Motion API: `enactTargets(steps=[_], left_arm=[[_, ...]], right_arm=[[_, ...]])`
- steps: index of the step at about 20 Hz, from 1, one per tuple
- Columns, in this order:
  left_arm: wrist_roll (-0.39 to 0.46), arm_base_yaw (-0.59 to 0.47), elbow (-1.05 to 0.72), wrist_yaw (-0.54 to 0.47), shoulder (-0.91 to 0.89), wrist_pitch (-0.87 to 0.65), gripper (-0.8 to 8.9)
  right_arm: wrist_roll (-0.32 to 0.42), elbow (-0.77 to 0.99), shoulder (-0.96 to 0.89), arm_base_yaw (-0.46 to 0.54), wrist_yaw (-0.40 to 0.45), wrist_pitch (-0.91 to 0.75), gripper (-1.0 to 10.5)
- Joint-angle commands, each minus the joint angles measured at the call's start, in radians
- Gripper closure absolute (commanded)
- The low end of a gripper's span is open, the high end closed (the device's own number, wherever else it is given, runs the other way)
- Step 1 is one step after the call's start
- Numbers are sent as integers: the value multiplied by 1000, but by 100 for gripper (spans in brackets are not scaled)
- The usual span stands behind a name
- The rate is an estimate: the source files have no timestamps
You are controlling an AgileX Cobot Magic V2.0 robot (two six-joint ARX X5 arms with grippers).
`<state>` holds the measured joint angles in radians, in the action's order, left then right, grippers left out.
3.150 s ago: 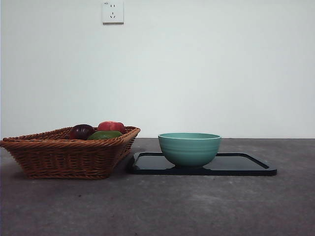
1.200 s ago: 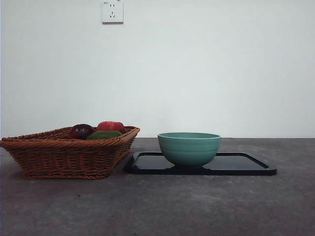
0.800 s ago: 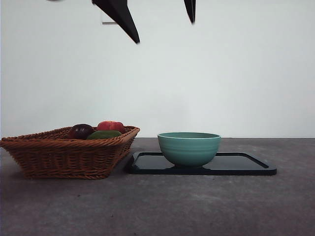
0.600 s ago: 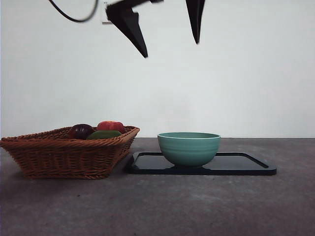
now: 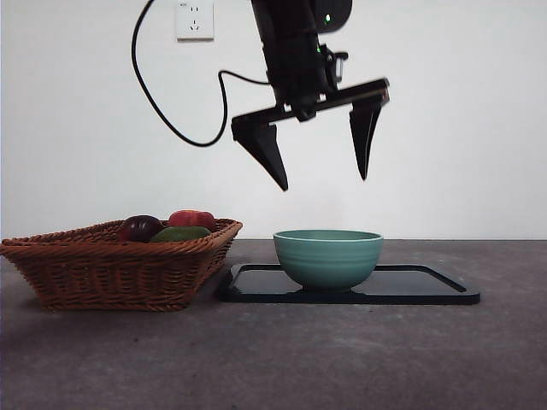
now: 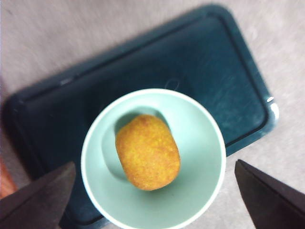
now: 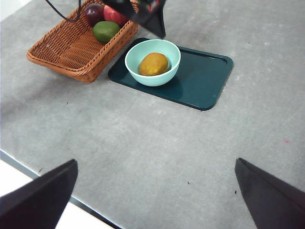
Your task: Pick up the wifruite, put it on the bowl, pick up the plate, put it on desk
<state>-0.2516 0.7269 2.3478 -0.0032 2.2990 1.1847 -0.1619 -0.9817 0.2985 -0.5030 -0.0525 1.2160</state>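
1. Left claw (image 5: 320, 175) hangs directly above the bowl (image 5: 328, 257), clear of the rim; jaws spread wide, wider than the bowl's mouth in the left wrist view, gripping nothing and touching nothing
2. In the front view its two black jaws point down, tips apart and well above the bowl; a black cable loops off the arm toward the wall
3. Wifruite (image 6: 147, 152) lies in the bottom of the bowl (image 6: 202, 176), on its side, roughly centred; brownish-orange, dull skin. The front view doesn't show it, the bowl wall hides it
4. Right wrist view confirms: wifruite (image 7: 153, 64) inside the bowl (image 7: 135, 55), with part of the left arm dark above it
5. Bowl sits on the plate (image 5: 427, 286), a dark flat rectangular tray with a raised rim, toward the end nearest the basket; the plate lies flat on the counter (image 5: 273, 359)
6. Wicker basket (image 5: 120, 272) just beside the plate, holding a dark purple fruit (image 5: 141, 227), a red fruit (image 5: 193, 219) and a green fruit (image 5: 181, 233)
7. Right claw (image 7: 155, 191) is high over bare counter (image 7: 143, 138), well apart from plate and bowl; jaws spread wide, nothing between them
8. Wall socket (image 5: 195, 19) on the white wall behind
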Motion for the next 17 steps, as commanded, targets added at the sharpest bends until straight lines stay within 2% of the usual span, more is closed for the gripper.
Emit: enactTargets(steps=[1, 11, 13, 17], left_arm=[[16, 7, 35, 8, 57, -3, 261], [50, 15, 35, 15, 113, -32, 263], [55, 21, 35, 15, 116, -36, 294], [60, 26, 35, 15, 127, -33, 295]], right_arm=[[-14, -8, 0, -5, 0, -3, 357], [-21, -8, -1, -5, 1, -3, 357], [-21, -8, 0, -5, 1, -3, 357], [-22, -8, -1, -5, 1, -3, 357]])
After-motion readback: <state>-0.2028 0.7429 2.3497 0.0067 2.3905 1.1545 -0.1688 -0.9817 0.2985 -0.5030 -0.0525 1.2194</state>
